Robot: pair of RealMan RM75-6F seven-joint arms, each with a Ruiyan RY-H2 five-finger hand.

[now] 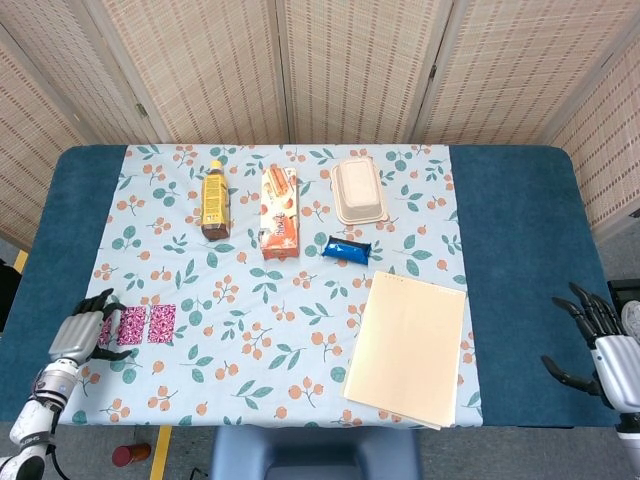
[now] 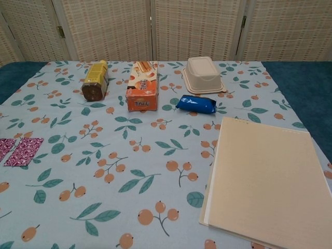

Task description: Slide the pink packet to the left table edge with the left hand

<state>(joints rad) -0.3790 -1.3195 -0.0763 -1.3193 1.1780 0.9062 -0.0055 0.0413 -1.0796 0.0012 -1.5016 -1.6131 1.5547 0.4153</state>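
While the pink packet [image 1: 133,325] lies flat near the front left of the flowered cloth, the left hand [image 1: 78,335] is moving over its left end, fingers [image 1: 100,300] spread and curved over that end, not yet pressing by the look of it. Judged step: the slide has not begun yet; a band of blue tabletop [image 1: 55,270] remains between packet and left edge. The next move takes the hand further right over the packet; the slide then calls for steady downward pressure and a straight pull leftward, so the thin packet drags with the fingers instead of slipping out from under them.

The right hand [image 1: 600,345] waits at the far right edge, fingers apart, holding nothing.

View comparison: the head view shows both hands and the gap to the edge. The chest view shows neither hand; only the packet's right part [image 2: 22,151] appears at the left border. It does give a closer look at the bottle [image 2: 95,81], snack box [image 2: 142,86], blue wrapper [image 2: 196,104] and folder [image 2: 264,179], all well apart from the packet.
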